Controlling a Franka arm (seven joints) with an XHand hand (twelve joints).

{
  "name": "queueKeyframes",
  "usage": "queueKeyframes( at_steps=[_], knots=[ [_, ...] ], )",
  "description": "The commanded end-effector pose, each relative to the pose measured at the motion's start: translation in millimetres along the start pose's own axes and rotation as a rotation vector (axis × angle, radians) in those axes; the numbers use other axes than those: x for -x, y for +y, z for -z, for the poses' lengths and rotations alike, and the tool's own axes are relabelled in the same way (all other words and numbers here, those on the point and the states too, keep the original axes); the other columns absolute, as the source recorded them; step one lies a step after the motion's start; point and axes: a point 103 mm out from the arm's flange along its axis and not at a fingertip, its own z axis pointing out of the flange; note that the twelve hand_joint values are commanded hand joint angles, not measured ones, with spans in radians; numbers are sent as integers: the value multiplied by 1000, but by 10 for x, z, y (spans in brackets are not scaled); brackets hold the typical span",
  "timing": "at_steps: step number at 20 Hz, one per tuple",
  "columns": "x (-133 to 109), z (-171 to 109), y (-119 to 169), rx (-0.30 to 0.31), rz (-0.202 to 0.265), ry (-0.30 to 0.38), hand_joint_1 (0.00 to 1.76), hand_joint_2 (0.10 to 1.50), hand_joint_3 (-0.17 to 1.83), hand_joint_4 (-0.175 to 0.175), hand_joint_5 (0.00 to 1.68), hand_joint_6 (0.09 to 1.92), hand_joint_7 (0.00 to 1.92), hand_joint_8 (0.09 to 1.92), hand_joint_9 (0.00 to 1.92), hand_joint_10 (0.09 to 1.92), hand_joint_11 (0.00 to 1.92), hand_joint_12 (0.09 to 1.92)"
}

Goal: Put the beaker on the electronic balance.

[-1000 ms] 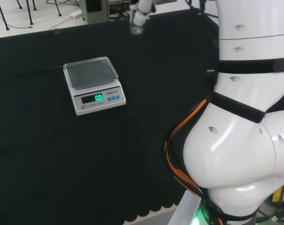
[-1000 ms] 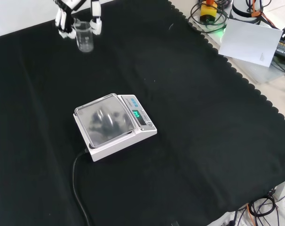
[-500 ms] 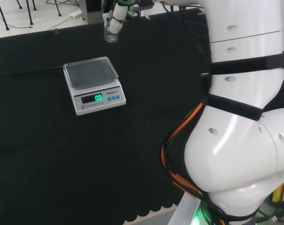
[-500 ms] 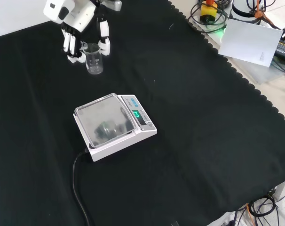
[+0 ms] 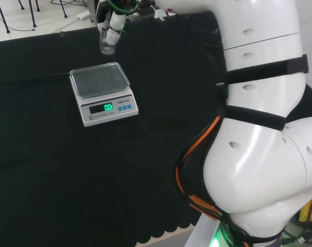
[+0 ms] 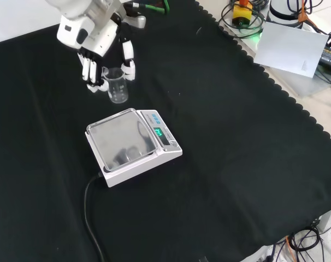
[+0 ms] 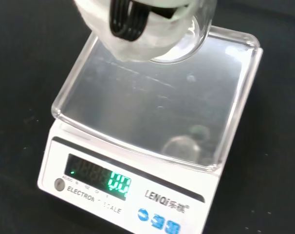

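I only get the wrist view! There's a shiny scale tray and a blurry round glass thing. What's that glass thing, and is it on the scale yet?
Observer: It's a small clear beaker, carried by the hand. The front view shows it in the air beside the electronic balance, not on it.
Operator: How is it holding it?
Observer: The fingers curl on one side and the thumb on the other, with the beaker upright between them.
Operator: Is anything else on the table?
Observer: Just a black cable running from the balance across the black cloth.
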Motion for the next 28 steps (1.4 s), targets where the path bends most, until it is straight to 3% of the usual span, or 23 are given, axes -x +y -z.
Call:
queueKeyframes(
  at_steps=[1, 7, 15, 21, 23, 28],
  knots=[
    [-256, -112, 222, -19, 55, -18, 1237, 1165, 7, -175, 863, 1194, 887, 1200, 1087, 1069, 1105, 1002],
    [-386, -237, 380, -47, 81, -23, 1238, 1163, 6, -175, 866, 1189, 890, 1196, 1091, 1066, 1108, 1001],
    [-349, -468, 527, -79, 76, 19, 1239, 1161, 5, -175, 870, 1182, 895, 1188, 1095, 1062, 1111, 1000],
    [-317, -655, 576, -43, 49, 52, 1240, 1160, 4, -175, 874, 1176, 899, 1182, 1097, 1059, 1111, 999],
    [-316, -720, 602, -59, 46, 61, 1240, 1159, 4, -175, 875, 1175, 900, 1180, 1097, 1058, 1112, 998],
    [-297, -780, 664, -30, 26, 24, 1241, 1158, 3, -175, 877, 1171, 902, 1177, 1096, 1056, 1110, 998]
  ],
)
